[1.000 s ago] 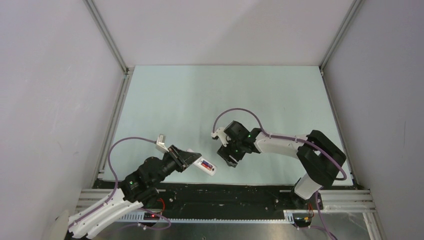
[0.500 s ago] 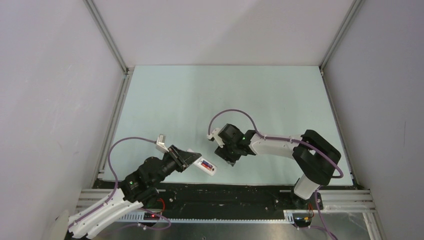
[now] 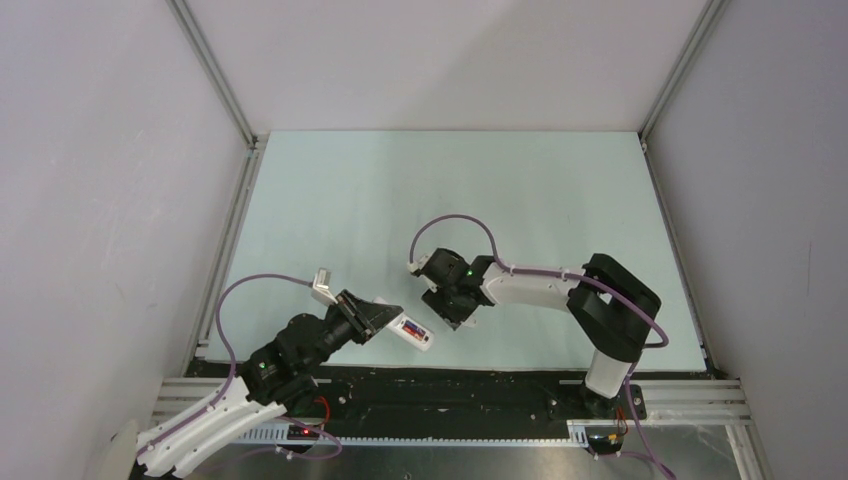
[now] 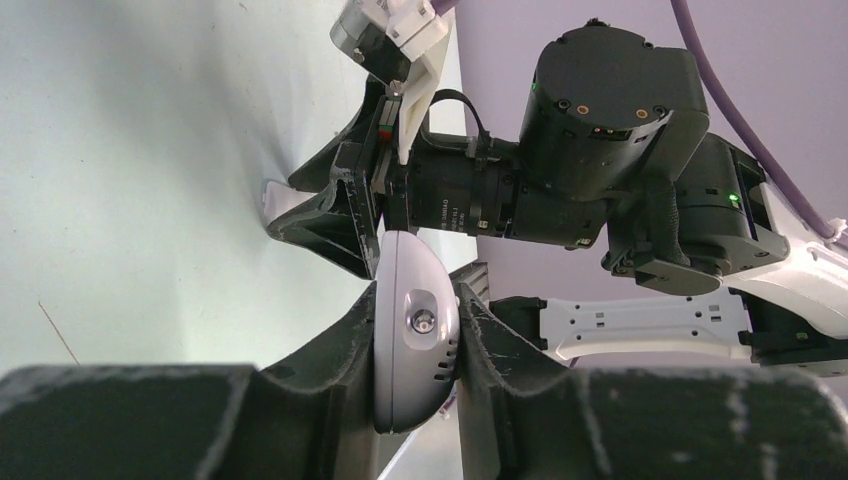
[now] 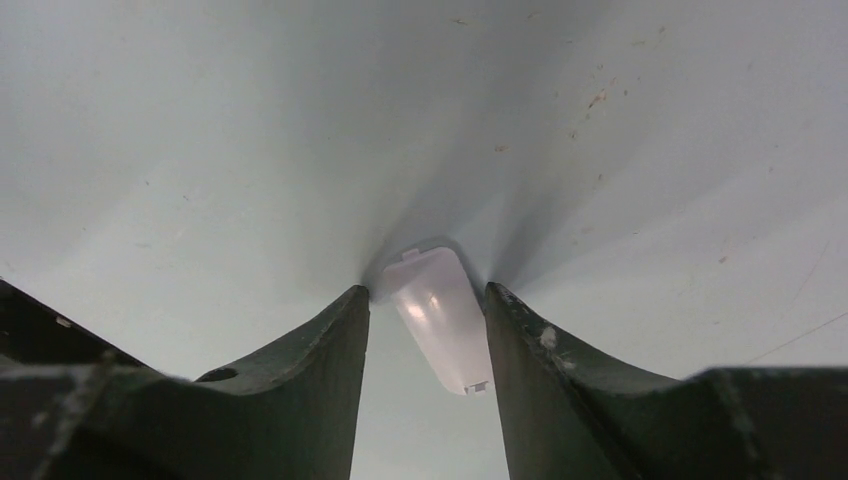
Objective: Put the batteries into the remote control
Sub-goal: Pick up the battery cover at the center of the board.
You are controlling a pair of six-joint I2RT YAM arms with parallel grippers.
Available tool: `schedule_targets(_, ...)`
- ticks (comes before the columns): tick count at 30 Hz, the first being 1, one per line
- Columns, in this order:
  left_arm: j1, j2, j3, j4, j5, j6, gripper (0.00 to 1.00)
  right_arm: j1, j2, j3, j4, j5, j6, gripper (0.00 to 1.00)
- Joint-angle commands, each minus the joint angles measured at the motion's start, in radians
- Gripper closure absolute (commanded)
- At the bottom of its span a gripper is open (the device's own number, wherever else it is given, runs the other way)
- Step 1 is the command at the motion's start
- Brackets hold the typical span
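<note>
Closed hard on the remote control: the left fingers, one dark pad against each side. Seen end-on from the left wrist, so only a rounded white end with a small round mark; rest of the body hidden behind it. From above, held just over the near edge of the worktop, poking out to the right of the fingers, back face up. On that face, a red speck and a dark blue one side by side, apparently the batteries; too small to tell how well seated.

Just right of the remote, the right fingers, down at the worktop, tips hidden from above under their own wrist. In the right wrist view, part-way apart and straddling a small white cover plate lying flat on the surface. Very close to the plate's edges on both sides; cannot tell whether pressing or merely flanking. In the left wrist view, much of the worktop blocked by the right arm.
</note>
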State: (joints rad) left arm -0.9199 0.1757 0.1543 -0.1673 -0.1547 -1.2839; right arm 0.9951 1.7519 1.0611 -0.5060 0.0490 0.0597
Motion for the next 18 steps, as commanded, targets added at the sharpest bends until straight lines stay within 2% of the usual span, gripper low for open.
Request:
schedule_targets(1, 0.003, -0.009, 0.027, 0.051, -0.006, -0.014, 1.00, 0.032, 0.061, -0.010, -0.086, 0.047, 0.131, 0.50)
schedule_targets(4, 0.004, -0.009, 0.027, 0.051, -0.006, -0.013, 1.00, 0.058, 0.062, -0.009, -0.087, 0.048, 0.208, 0.50)
schedule_targets(8, 0.003, -0.010, 0.027, 0.051, -0.001, -0.012, 1.00, 0.085, 0.057, -0.011, -0.093, 0.067, 0.292, 0.38)
schedule_targets(10, 0.002, -0.013, 0.026, 0.051, -0.001, -0.014, 1.00, 0.094, 0.058, -0.011, -0.105, 0.089, 0.306, 0.36)
schedule_targets(18, 0.003, -0.034, 0.017, 0.051, 0.002, -0.019, 1.00, 0.077, 0.027, -0.059, -0.122, 0.129, 0.359, 0.34)
